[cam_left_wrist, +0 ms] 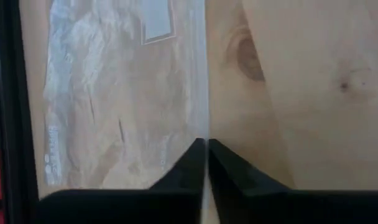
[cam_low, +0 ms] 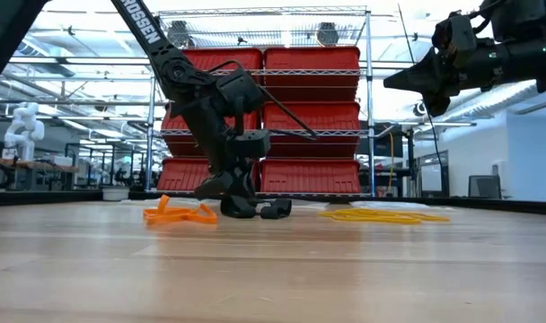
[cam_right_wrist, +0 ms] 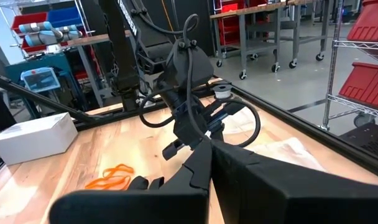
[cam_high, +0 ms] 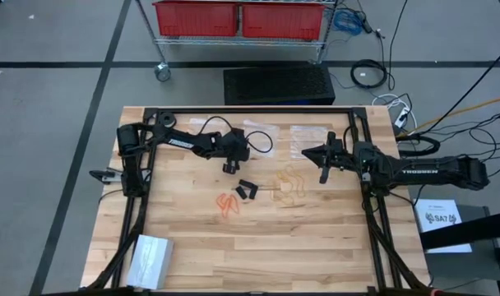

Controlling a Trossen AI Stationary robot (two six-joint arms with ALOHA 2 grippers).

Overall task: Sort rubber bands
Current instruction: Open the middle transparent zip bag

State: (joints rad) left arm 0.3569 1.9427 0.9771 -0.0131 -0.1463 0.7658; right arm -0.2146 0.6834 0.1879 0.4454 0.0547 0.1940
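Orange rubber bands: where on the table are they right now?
In the high view the orange rubber bands lie near the table's middle, left of the black rubber bands, with the tan rubber bands farther right.

Even, bright overhead light fell on the tabletop (cam_high: 316, 238), leaving only faint shadows. In the low view the near boards were blurred and windows behind glared white, darkening the arms. The left wrist view was soft throughout, with sheen on a clear bag (cam_left_wrist: 114, 93)

"TROSSEN" in white on right arm (cam_high: 418, 172) link; same brand on left arm (cam_high: 180, 141), partly legible. White sheet (cam_high: 442, 218) beside table reads "SA7".
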